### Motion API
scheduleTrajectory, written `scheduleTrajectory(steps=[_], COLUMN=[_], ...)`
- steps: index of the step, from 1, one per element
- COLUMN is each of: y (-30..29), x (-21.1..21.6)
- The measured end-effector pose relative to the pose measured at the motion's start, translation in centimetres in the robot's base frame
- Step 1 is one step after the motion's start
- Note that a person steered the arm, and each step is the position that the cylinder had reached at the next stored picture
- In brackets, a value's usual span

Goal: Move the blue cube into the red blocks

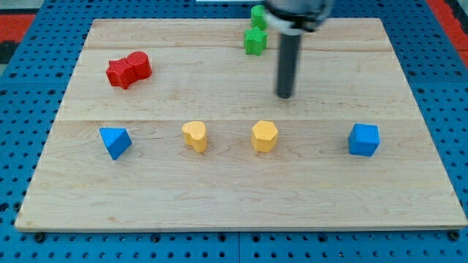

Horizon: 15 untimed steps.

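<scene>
The blue cube (pixel 363 139) sits on the wooden board at the view's right. Two red blocks (pixel 129 70) lie touching each other at the upper left. My tip (pixel 284 96) is above the board's middle, up and to the left of the blue cube and well apart from it. It is far to the right of the red blocks. It touches no block.
A blue triangular block (pixel 115 142) lies at the left. Two yellow blocks (pixel 194 136) (pixel 264 136) lie in the middle row below my tip. Two green blocks (pixel 256 31) sit at the top, just left of the rod. The board (pixel 234 197) rests on a blue pegboard table.
</scene>
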<state>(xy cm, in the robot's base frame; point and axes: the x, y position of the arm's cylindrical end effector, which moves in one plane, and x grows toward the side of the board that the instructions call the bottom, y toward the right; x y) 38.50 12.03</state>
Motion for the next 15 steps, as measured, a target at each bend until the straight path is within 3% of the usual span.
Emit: scheduleTrajectory(steps=[1, 2, 4, 7, 9, 11, 15], y=[10.3, 18.8, 11.8, -0.2, -2.2, -7.9, -5.5], x=[-0.7, 4.1, 11.1, 11.1, 9.5, 7.2, 1.3])
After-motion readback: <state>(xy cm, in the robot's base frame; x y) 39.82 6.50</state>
